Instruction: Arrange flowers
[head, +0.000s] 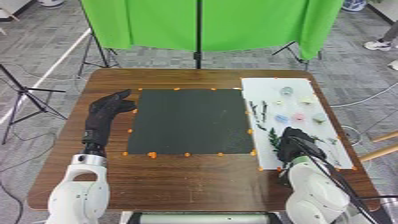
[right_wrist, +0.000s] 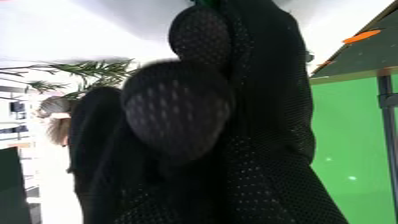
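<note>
Flowers (head: 298, 117) and leafy sprigs (head: 274, 137), lying on white board (head: 266, 83) at right of brown surface (head: 195, 185). Right hand (head: 295, 141) at board's near part; nearly closed. Left hand (head: 105, 109) nearly closed, beside dark mat (head: 191, 120).

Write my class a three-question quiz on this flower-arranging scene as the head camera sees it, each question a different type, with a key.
1. True or false: the right hand is over the white sheet.
2. Which colour is a flower that lies beside the pink flower? a) black b) blue c) orange
3. Fill the gap: the left hand is on the ____ side of the dark mat.

Key: 1 true; 2 b; 3 left
</note>
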